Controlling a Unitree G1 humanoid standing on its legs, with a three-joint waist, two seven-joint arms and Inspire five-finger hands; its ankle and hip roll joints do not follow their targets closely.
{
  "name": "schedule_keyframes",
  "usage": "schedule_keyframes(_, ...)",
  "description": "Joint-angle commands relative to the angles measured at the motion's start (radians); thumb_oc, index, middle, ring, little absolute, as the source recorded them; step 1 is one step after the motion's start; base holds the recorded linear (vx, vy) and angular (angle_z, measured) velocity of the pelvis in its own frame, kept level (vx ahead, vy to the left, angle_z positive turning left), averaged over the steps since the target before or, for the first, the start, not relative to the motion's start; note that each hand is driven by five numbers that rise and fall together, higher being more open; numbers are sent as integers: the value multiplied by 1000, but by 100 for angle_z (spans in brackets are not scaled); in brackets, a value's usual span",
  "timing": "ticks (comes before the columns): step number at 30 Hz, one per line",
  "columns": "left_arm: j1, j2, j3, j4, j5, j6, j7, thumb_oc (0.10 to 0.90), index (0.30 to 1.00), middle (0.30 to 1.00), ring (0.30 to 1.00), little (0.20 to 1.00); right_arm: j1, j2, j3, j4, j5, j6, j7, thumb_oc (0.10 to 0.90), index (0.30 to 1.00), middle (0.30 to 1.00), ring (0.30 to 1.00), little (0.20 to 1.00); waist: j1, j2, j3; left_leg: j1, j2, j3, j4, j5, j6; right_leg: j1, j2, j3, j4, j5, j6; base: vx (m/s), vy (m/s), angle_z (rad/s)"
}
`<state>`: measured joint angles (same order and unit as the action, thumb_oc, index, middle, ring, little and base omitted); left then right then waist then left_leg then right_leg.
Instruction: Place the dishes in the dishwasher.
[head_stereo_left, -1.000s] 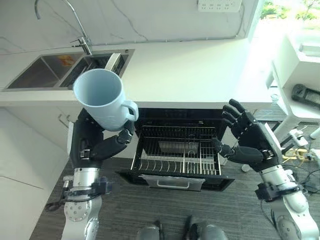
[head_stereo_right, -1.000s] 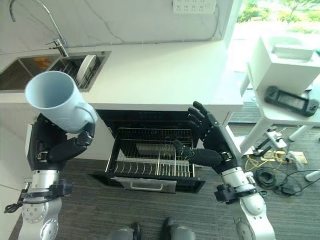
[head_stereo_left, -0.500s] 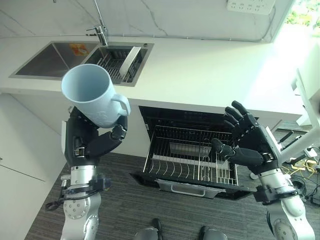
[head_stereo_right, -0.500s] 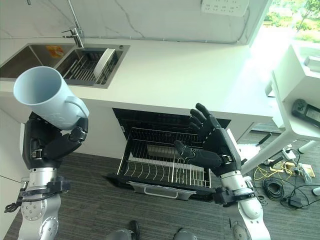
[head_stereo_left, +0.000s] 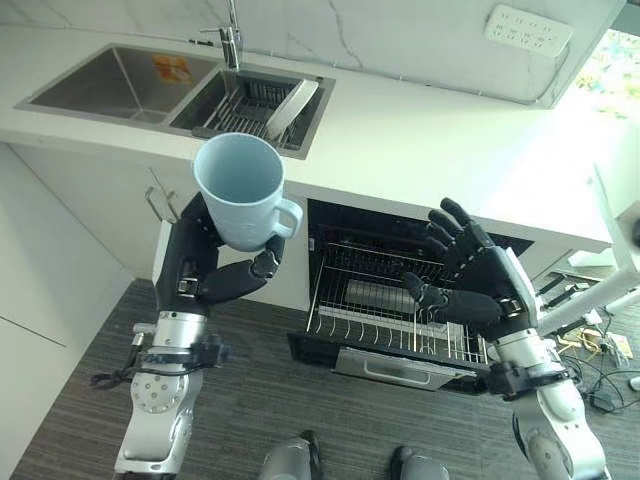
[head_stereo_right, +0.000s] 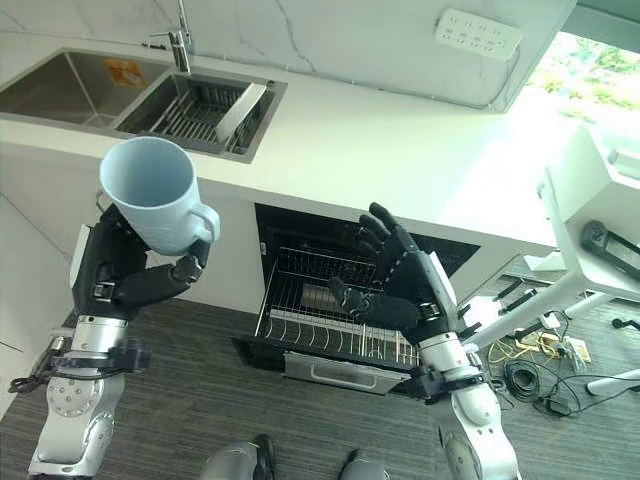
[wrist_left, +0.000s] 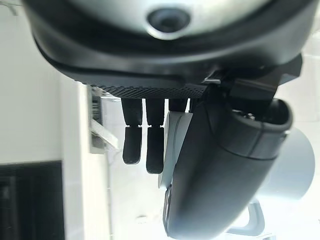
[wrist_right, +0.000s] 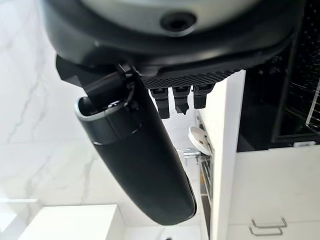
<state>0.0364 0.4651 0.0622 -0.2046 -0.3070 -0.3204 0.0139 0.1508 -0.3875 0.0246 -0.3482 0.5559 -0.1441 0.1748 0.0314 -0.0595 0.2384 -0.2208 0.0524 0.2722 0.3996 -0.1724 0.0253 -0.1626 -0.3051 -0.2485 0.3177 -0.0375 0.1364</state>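
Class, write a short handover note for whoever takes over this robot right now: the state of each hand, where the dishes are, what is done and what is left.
Left hand: shut on the light blue mug, held upright, mouth up, in front of the counter to the left of the dishwasher.
Right hand: open, holding nothing, above the pulled-out rack.
Dishwasher: open, rack out; no dishes visible on the part that shows.
A plate leans in the drainer in the sink.
Done: mug picked up.
Left: set the mug in the rack, then probably fetch the plate.
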Motion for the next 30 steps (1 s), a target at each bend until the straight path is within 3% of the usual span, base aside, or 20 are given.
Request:
schedule_keyframes(1,-89,22,-18,-166,29,-54,32,400,300,300,300,300,-56,3,-66,-114,81,-89,-8,800,900,900,900,900,-14,24,-40,102,31,-143,-100,-70,-19,86,43,8,-18,-87,38,5,-276,23)
schedule_keyframes(4,-89,15,-56,-161,107,-70,116,400,300,300,300,300,-90,-14,-47,-115,124,-60,-14,800,900,900,900,900,-10,11,-49,105,68,-118,-100,-64,-41,70,54,-3,-18,-118,49,11,-337,11)
schedule_keyframes(13,-109,6,-154,-80,223,-67,229,400,300,300,300,300,-181,-62,11,-118,228,-5,40,800,900,900,900,900,-22,15,-72,134,161,-79,-100,-37,-100,77,99,-13,-18,-152,5,11,-216,-18)
schedule_keyframes(23,-199,-20,-302,24,298,-111,337,400,300,300,300,300,-271,-33,137,-61,237,-1,-13,800,900,900,900,900,-33,36,-108,160,174,-84,-100,-43,-119,90,108,-13,-18,-154,-3,-1,-45,-3)
schedule_keyframes(30,-252,-52,-375,91,403,-168,529,400,300,300,300,300,-304,11,200,-44,241,-14,-33,800,900,900,900,900,-35,26,-121,186,160,-91,-100,-69,-115,101,97,-16,-18,-143,12,7,4,9)
